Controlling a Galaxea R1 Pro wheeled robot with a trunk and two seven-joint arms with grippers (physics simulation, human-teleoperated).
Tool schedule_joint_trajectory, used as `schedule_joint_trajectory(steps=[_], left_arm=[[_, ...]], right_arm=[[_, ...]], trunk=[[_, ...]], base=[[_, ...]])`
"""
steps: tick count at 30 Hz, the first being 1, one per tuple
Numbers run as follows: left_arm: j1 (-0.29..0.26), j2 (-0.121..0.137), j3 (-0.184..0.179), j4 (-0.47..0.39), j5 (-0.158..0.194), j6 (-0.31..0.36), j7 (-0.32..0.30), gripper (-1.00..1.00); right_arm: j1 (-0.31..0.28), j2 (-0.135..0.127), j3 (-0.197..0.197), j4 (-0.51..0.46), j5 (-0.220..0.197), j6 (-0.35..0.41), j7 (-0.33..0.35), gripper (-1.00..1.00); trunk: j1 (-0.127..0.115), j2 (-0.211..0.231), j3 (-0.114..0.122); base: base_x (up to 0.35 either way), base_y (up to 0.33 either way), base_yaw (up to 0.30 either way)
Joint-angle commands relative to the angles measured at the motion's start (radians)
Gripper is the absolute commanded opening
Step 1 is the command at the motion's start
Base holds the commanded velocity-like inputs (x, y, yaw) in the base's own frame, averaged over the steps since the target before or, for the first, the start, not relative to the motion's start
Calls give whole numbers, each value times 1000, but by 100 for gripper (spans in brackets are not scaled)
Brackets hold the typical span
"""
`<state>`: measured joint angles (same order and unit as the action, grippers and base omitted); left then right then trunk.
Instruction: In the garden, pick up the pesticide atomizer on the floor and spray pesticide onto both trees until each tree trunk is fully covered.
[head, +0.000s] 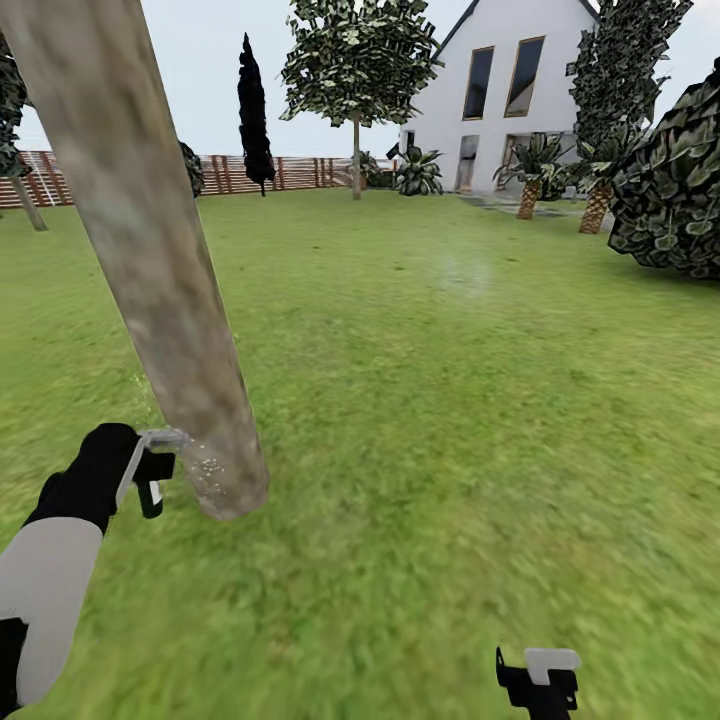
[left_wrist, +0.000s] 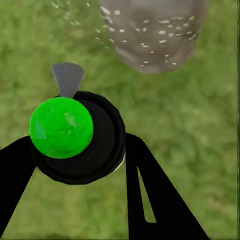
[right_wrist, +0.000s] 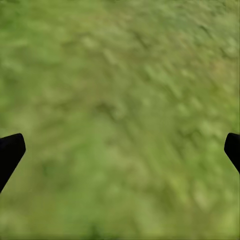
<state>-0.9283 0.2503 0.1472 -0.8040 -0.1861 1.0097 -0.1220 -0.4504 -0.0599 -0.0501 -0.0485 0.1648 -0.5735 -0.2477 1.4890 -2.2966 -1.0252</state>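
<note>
A thick, pale grey-brown mottled tree trunk (head: 150, 250) slants across the left of the head view and meets the grass close in front of me. My left gripper (head: 150, 465) is shut on the pesticide atomizer (head: 151, 495), held just beside the trunk's base. In the left wrist view the atomizer (left_wrist: 80, 140) is a round black bottle with a bright green spot and a grey nozzle aimed at the trunk (left_wrist: 155, 35). White pesticide specks (left_wrist: 150, 30) dot the bark and the air near it (head: 205, 470). My right gripper (head: 540, 675) hangs open over bare grass (right_wrist: 122, 150).
Lawn stretches ahead and to the right. Far off stand a leafy tree (head: 355, 150), a black conifer (head: 253, 110), the slatted fence (head: 300, 172), a white house (head: 510, 90) and palms (head: 528, 195). A large dark bush (head: 670, 190) fills the right edge.
</note>
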Motion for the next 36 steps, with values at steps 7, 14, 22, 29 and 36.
schedule_joint_trajectory(steps=[7,14,22,29,36], left_arm=[[8,3,-4,0,-7,1,-56,-100],[8,-6,-3,0,-7,-1,-56,-100],[8,-6,-3,0,-6,0,-56,-100],[8,-6,-3,0,-6,0,-56,-100],[8,-6,-1,-1,-6,0,-56,-100]], right_arm=[[-1,2,-5,0,10,-2,-5,100],[-1,-2,-5,1,12,-3,-5,100],[-1,-1,-5,1,11,-3,-5,100],[-1,0,-5,1,11,-3,-5,100],[-1,1,-5,1,10,-3,-5,100]], trunk=[[0,0,-1],[0,0,-1],[0,0,-1],[0,0,-1],[0,0,-1]], base=[[0,-6,147],[0,-253,43],[0,-274,0],[0,-274,0],[0,-274,15]])
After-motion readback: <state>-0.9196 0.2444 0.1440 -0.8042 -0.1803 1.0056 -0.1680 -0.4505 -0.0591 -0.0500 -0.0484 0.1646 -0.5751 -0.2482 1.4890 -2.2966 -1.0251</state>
